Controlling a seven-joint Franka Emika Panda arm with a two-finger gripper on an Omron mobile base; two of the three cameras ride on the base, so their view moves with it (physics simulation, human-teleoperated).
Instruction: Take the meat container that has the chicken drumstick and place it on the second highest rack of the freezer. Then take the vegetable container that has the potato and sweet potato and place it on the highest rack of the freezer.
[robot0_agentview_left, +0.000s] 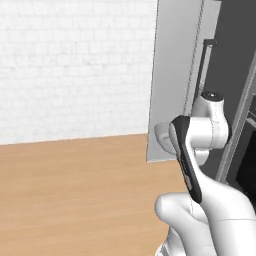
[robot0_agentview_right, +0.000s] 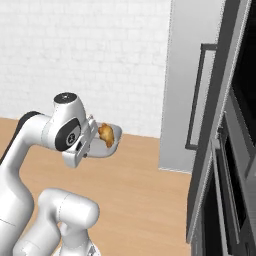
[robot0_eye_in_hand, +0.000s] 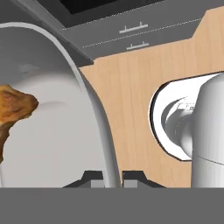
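Sitting in a pale grey meat container (robot0_agentview_right: 114, 136), the chicken drumstick (robot0_agentview_right: 105, 135) is golden-brown and lies away from the robot's hand. In the hand view the chicken drumstick (robot0_eye_in_hand: 12, 109) shows at the left edge, on the smooth inside of the meat container (robot0_eye_in_hand: 57, 131), whose curved rim sweeps down the middle of that view.

The gripper (robot0_eye_in_hand: 113, 176) is pinched tight on the container's rim, with one dark finger tip on each side of it. The container is up in the air, held out in front of the arm (robot0_agentview_right: 45, 135), well above the wooden floor (robot0_agentview_right: 135, 195).

The freezer (robot0_agentview_right: 192, 85) stands to the right, tall and grey, with a long black bar handle (robot0_agentview_right: 196, 97). Its grey side reaches down to the floor. From the left base view the freezer (robot0_agentview_left: 172, 75) rises just behind the arm's white elbow.

Behind everything is a white brick wall (robot0_agentview_left: 75, 65).
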